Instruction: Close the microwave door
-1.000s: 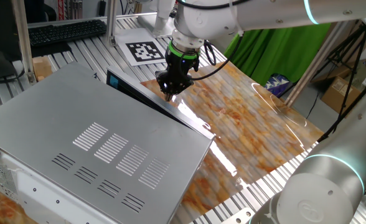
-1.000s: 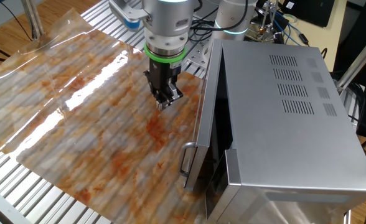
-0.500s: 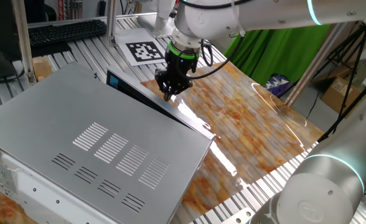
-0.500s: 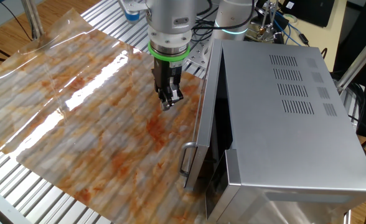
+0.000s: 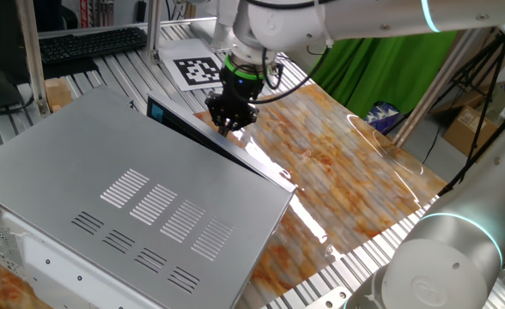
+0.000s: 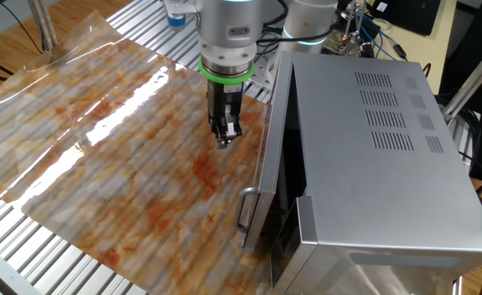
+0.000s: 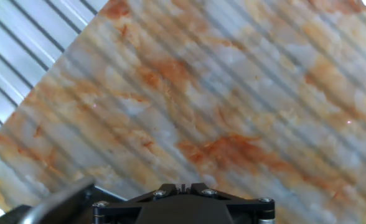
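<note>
The microwave point(image 5: 132, 180) is a large grey box with vent slots on top; it also shows in the other fixed view point(image 6: 380, 147). The microwave door point(image 5: 179, 120) is ajar and stands at a small angle from the box front. Its silvery outer face point(image 6: 268, 156) and its handle point(image 6: 245, 210) show in the other fixed view. My gripper point(image 5: 228, 129) is shut and empty, pointing down just above the mat. It hangs close beside the door's outer face point(image 6: 223, 141), with a small gap. The hand view shows the closed fingertips point(image 7: 182, 186) over the mat.
A glossy orange-marbled mat point(image 6: 126, 147) covers the slatted table in front of the door. A marker card point(image 5: 199, 70) and a keyboard point(image 5: 89, 41) lie behind. Green cloth point(image 5: 364, 60) hangs at the back. My own arm's base point(image 5: 441, 266) stands at the front right.
My gripper has moved sideways toward the door's outer face and turned about its axis. The door has not moved.
</note>
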Motion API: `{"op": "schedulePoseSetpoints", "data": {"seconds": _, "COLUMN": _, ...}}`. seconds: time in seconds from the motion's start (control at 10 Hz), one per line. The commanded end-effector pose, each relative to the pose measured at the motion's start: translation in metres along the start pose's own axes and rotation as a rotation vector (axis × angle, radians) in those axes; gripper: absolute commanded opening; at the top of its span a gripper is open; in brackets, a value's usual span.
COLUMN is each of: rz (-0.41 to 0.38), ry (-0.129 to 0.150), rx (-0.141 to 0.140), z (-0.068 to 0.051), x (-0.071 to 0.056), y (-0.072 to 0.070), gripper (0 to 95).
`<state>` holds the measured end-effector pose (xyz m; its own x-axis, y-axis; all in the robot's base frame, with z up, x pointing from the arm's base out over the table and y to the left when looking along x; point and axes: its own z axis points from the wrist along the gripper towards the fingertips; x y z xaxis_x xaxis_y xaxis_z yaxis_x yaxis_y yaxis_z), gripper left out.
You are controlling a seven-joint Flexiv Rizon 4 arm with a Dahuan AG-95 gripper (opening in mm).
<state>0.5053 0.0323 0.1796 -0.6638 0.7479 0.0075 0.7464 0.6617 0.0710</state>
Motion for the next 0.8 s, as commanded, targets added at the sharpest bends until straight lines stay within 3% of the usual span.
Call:
{"op": "schedulePoseSetpoints", "data": {"seconds": 0.1, "rz": 0.062, "ry": 0.0, "rx": 0.001, "z": -0.001, "x": 0.004, "y": 0.01, "gripper": 0.0}}
{"op": "schedulePoseSetpoints", "data": {"seconds": 0.8, "rz": 0.141, "ry": -0.002, "rx": 0.003, "z": -0.002, "x": 0.019, "y": 0.024, "gripper": 0.0}}
